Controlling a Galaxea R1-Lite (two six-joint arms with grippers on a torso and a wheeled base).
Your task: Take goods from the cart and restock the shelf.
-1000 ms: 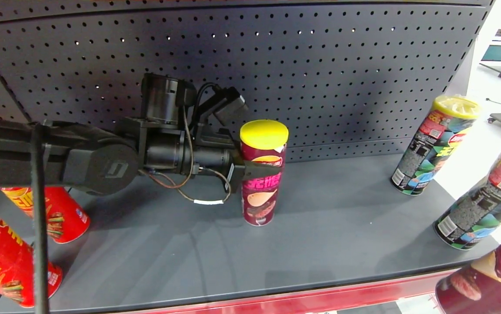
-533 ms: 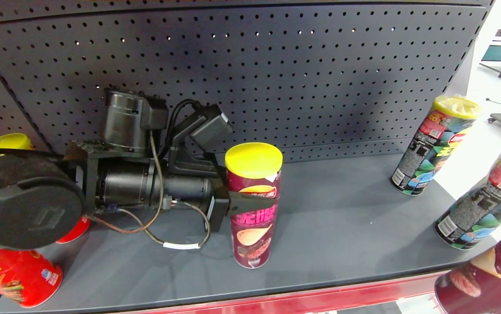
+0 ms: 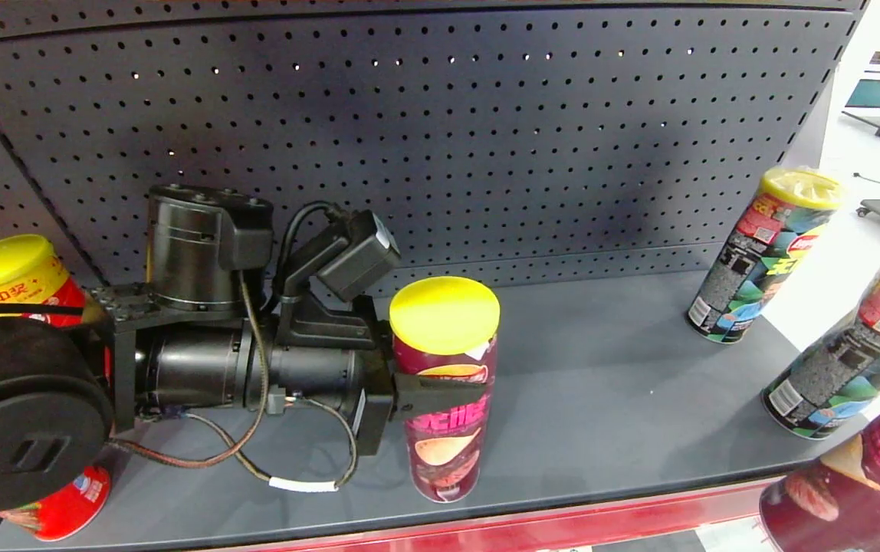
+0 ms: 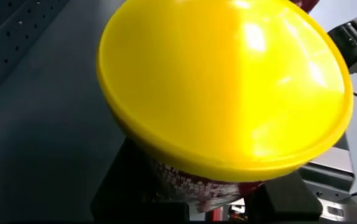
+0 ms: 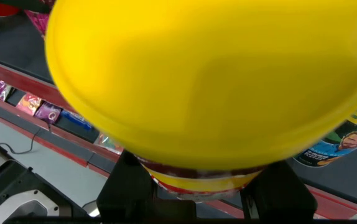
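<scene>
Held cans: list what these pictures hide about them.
- Head view: the left gripper's far finger, behind the maroon can.
- Left wrist view: that can's body, under its yellow lid.
- Head view: whether its base touches the shelf, too close to tell.
- Right wrist view: the second can's body, under its lid.

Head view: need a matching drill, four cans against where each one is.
Things: 1 red can; 2 maroon can; 3 rear black-patterned can; 4 front black-patterned can.
Places: A right side, near the pegboard; B in the left pincer, at the shelf front; C far left; D right front corner.
Pairs: 1-C; 2-B; 3-A; 4-D.
</scene>
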